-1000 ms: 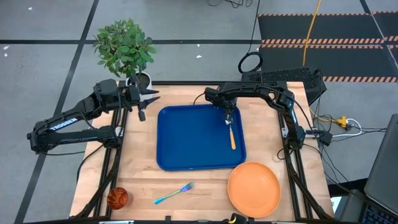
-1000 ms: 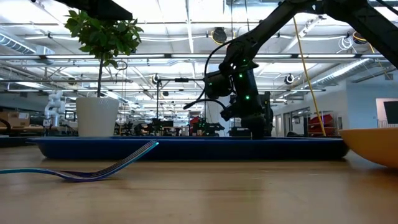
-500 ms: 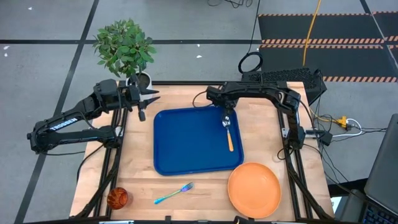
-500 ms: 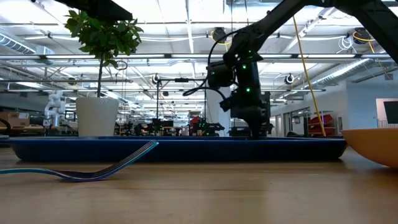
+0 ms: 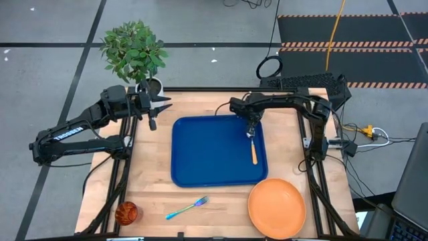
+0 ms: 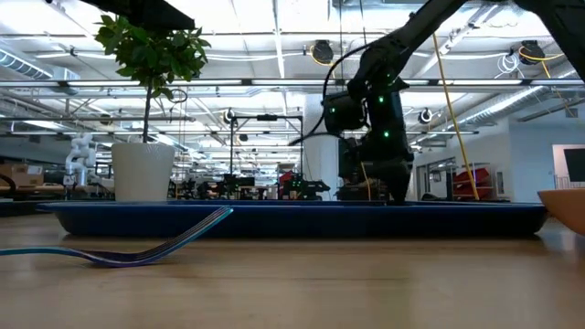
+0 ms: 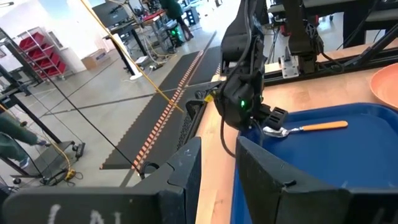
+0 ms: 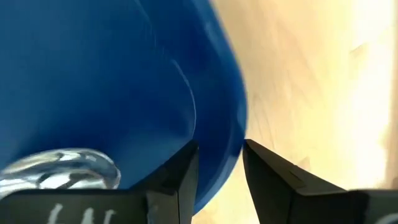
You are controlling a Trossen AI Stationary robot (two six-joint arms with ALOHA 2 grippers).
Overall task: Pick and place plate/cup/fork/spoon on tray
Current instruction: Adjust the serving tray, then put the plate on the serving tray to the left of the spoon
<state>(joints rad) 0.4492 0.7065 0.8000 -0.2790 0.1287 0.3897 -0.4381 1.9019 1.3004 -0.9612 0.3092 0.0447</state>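
Shifted rightward: smooth blue tray (image 5: 207,157), round plate (image 5: 277,207).

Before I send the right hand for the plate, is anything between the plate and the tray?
Nothing visible blocks it. The plate sits on the table just off the tray's near right corner. Inside, only the spoon lies along the right side, under the right hand; the rest is bare.
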